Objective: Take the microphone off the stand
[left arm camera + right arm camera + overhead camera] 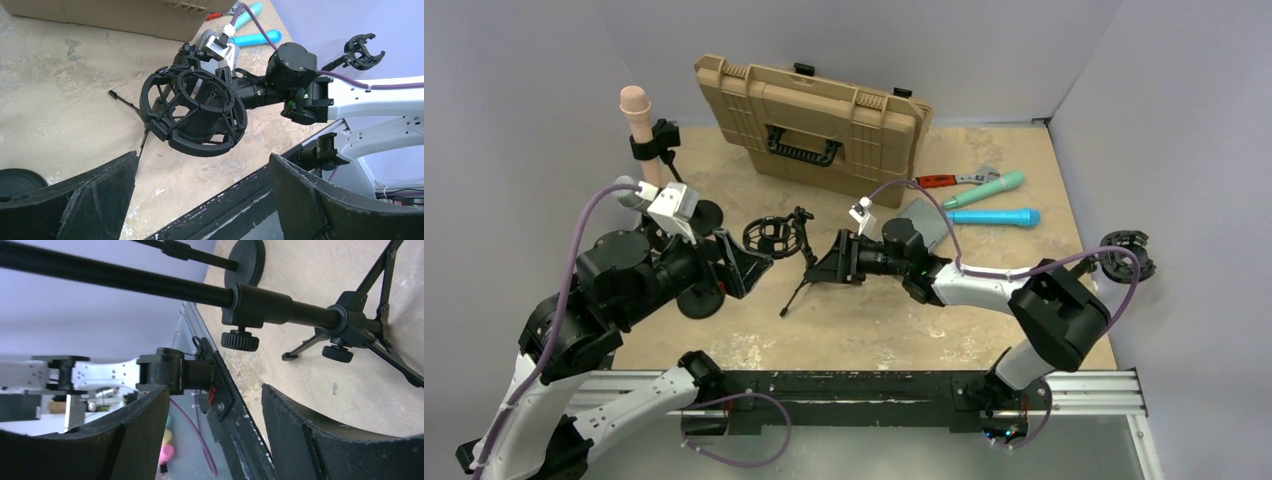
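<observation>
Presently hovering, both sets of jaws released: left gripper (pixel 204 167) near the shock mount (pixel 200 149), right gripper (pixel 215 390) beside the tripod stand (pixel 265 305); risking toppling this light stand by bumping.

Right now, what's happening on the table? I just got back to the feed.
Both arms are gathered at the tripod stand mid-table. The left gripper is wide open, facing the stand's shock mount, whose ring looks empty. The right gripper is open too, near the stand's pole, holding nothing. A pink microphone sits clipped upright in another stand at the back left; a teal microphone and a blue microphone lie right of the tan case.
</observation>
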Robot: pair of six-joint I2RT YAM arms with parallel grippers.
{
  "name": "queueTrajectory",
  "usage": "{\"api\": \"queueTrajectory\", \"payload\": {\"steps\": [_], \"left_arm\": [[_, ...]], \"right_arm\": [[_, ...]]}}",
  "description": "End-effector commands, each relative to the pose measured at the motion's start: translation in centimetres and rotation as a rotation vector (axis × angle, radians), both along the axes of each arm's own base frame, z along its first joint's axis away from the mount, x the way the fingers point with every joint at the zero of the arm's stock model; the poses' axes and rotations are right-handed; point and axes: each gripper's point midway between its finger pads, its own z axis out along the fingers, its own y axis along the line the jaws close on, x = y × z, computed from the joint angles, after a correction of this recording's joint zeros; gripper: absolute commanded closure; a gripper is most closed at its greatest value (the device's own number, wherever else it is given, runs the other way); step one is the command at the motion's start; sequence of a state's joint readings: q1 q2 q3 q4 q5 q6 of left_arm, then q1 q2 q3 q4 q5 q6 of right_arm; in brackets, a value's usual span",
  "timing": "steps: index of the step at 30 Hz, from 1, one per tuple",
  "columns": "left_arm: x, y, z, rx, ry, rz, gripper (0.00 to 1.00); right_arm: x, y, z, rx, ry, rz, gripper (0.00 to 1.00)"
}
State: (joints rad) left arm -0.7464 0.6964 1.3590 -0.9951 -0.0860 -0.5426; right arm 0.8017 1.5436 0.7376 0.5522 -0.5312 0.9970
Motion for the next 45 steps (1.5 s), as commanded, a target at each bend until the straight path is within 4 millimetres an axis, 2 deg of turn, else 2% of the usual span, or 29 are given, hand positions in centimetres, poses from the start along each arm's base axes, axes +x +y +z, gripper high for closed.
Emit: {"api": "queueTrajectory", "payload": {"steps": [1, 10, 16, 24, 27, 32, 36, 39, 45], "left_arm": [[0.0, -0.4, 0.5, -0.049, -0.003, -0.001, 0.01], [-0.6, -0.2, 0.5, -0.064, -0.006, -0.009, 0.00], [-0.7, 0.1, 0.5, -0.062, -0.011, -0.006, 0.00], [-0.8, 0.2, 0.4, -0.060, -0.015, -0.005, 0.00], [-0.9, 0.4, 0.4, -0.060, -0.017, -0.003, 0.01], [-1.0, 0.8, 0.2, -0.053, -0.018, 0.011, 0.01], [-0.9, 1.3, 0.1, -0.052, -0.025, 0.032, 0.01], [-0.8, 1.4, 0.1, -0.055, -0.031, 0.042, 0.01], [-0.5, 1.6, 0.7, -0.072, -0.050, 0.061, 0.01]], "right_arm": [[1.7, 1.0, 4.6, 0.204, -0.021, -0.072, 0.35], [3.7, 1.7, 2.8, 0.202, 0.051, -0.138, 0.44], [4.3, 1.9, 2.6, 0.208, 0.067, -0.161, 0.54], [4.9, 1.8, 1.4, 0.175, 0.069, -0.191, 0.65], [5.3, 1.9, 0.8, 0.138, 0.041, -0.197, 0.73], [6.2, 0.9, -1.2, 0.007, -0.023, -0.244, 1.00], [7.0, 0.2, -2.1, -0.147, -0.133, -0.278, 1.00], [7.4, -0.3, -3.7, -0.360, -0.255, -0.297, 1.00], [7.0, -0.4, -4.1, -0.560, -0.406, -0.316, 1.00]]}}
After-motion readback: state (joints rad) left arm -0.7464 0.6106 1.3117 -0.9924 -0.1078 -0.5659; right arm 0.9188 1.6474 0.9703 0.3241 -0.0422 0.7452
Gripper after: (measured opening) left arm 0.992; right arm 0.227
